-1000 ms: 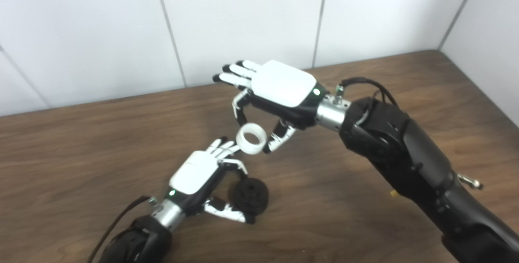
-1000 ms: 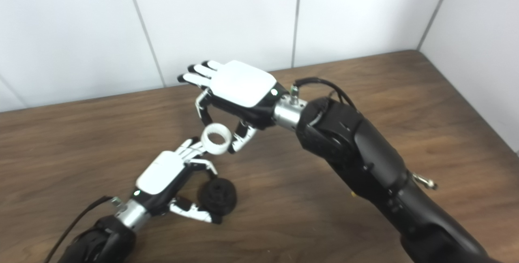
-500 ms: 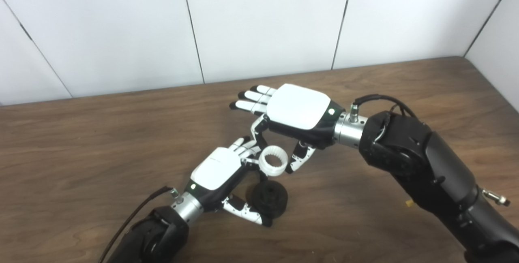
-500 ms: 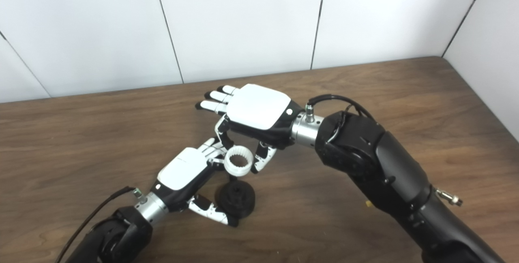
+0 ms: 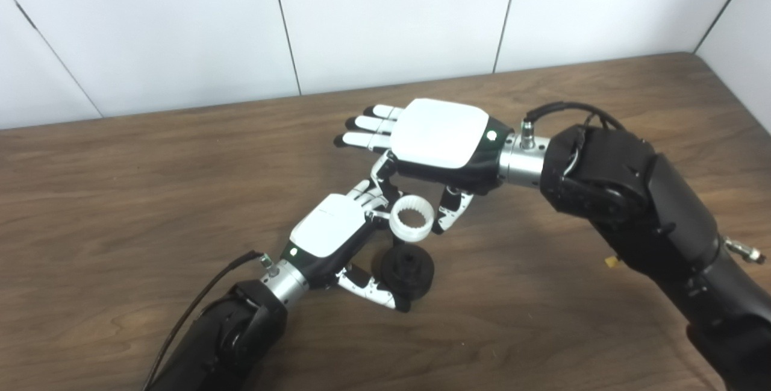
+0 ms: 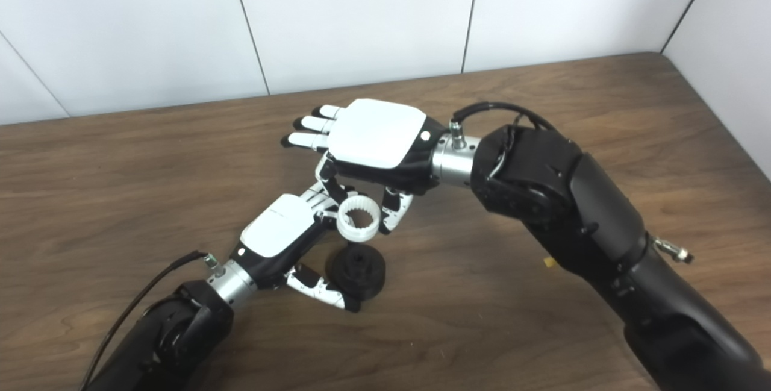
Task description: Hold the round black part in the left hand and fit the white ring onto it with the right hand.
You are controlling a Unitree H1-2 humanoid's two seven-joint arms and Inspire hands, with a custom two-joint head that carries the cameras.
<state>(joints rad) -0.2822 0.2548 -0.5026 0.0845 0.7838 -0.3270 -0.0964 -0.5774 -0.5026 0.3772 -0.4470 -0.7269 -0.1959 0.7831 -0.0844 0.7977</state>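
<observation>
The left hand [image 5: 328,233] has the round black part [image 5: 408,270] pinched between thumb and fingers, low over the wooden desk [image 5: 120,198]; whether the part rests on the desk or hangs just above it cannot be told. Its raised central hub faces up toward the cameras. The right hand [image 5: 443,144], palm down, grips the white ring [image 5: 412,226] between thumb and a bent finger, with its other fingers stretched out flat. The ring, toothed on its inner wall, sits just above the black part and a little toward the far side, close to the left hand's fingers but apparently not yet on the hub. Both pick-ups therefore look done, and the approach is nearly finished. What seems to remain is centring the ring over the hub, lowering it until it seats, and letting go.
</observation>
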